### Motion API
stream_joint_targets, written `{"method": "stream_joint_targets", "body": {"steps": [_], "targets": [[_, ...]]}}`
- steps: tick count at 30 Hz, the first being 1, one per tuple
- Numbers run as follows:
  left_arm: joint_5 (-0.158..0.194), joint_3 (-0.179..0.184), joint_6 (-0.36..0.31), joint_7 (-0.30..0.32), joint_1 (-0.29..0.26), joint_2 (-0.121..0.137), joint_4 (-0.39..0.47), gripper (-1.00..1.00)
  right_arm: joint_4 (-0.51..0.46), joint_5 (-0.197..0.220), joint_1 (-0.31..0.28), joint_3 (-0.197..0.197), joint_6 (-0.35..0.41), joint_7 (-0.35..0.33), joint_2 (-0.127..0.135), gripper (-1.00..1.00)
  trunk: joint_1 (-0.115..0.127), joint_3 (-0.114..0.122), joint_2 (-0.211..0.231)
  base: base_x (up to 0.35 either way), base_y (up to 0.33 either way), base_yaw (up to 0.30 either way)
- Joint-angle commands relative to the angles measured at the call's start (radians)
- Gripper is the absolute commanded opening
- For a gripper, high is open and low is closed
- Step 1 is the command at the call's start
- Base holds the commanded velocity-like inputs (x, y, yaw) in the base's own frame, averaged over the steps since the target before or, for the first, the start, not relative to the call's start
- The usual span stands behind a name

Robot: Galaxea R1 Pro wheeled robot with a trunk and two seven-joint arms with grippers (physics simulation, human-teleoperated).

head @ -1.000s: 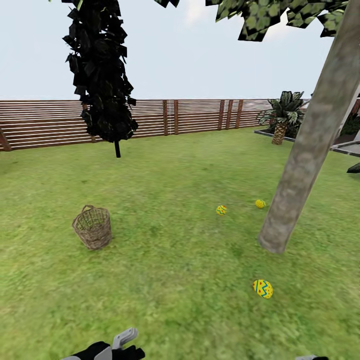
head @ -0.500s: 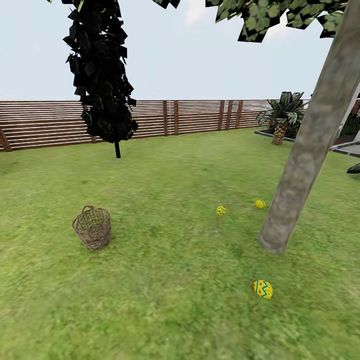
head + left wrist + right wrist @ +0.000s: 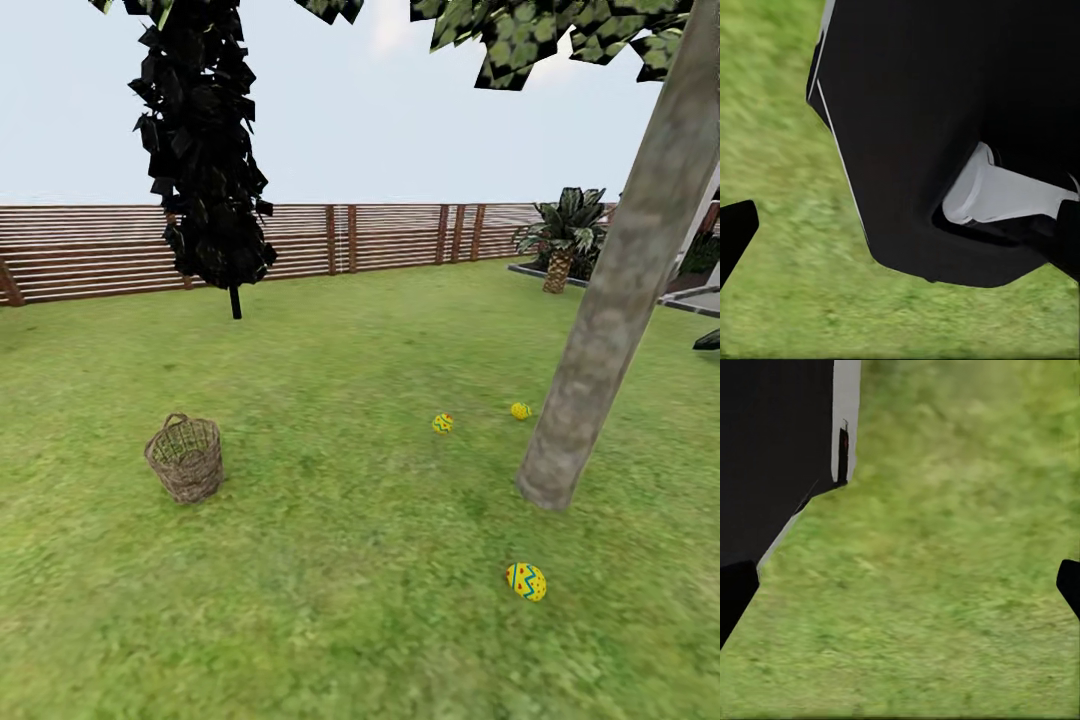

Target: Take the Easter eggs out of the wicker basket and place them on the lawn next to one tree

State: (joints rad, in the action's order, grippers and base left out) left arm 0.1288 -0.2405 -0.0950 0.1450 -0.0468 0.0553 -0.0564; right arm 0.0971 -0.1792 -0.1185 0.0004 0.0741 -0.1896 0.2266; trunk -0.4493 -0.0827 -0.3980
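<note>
All three Easter eggs lie on the lawn (image 3: 330, 600), out of the wicker basket (image 3: 186, 458). Nearest egg (image 3: 526, 581) sits ahead of my right claw (image 3: 900, 585), just short of the tree (image 3: 600, 330); two more (image 3: 442, 423) (image 3: 520, 410) lie beyond, beside the trunk. My right claw gapes empty over grass; my left claw (image 3: 900, 232) I cannot tell.

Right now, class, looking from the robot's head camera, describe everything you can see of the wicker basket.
The wicker basket is a small, round, bucket-shaped container of woven tan-brown wicker with an uneven rim and a small loop handle at its far edge. It stands upright on the lawn, apart from the three eggs and the thick-trunked tree. No egg shows inside it, though its bottom cannot be seen. Nothing but grass touches it.
</note>
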Motion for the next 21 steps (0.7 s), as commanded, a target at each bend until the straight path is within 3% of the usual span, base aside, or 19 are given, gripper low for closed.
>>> {"method": "stream_joint_targets", "body": {"steps": [1,6,10,15,21], "targets": [[0.011,-0.002,0.004,0.004,0.009,-0.003,-0.003,1.00,0.001,-0.007,0.016,0.000,-0.002,0.001,-0.014,1.00,-0.001,-0.001,-0.002,0.000,0.000,0.000],[0.010,-0.001,0.011,0.003,0.054,-0.023,-0.003,1.00,0.001,-0.008,0.059,0.000,-0.005,0.031,-0.066,1.00,-0.001,0.002,-0.002,0.000,0.000,0.000],[0.009,-0.001,0.030,0.002,0.090,-0.030,-0.003,1.00,0.002,-0.008,0.077,0.000,-0.005,0.060,-0.076,1.00,-0.001,0.002,-0.002,0.000,0.000,0.000],[0.009,-0.001,0.058,0.002,0.129,-0.031,-0.003,1.00,0.002,-0.008,0.146,0.000,-0.056,0.067,-0.102,1.00,-0.001,0.003,-0.002,0.000,0.000,0.000],[0.008,0.000,0.061,0.002,0.148,-0.040,-0.002,1.00,0.002,-0.007,0.174,-0.001,-0.066,0.069,-0.120,1.00,-0.001,0.003,-0.002,0.000,0.000,0.000]]}}
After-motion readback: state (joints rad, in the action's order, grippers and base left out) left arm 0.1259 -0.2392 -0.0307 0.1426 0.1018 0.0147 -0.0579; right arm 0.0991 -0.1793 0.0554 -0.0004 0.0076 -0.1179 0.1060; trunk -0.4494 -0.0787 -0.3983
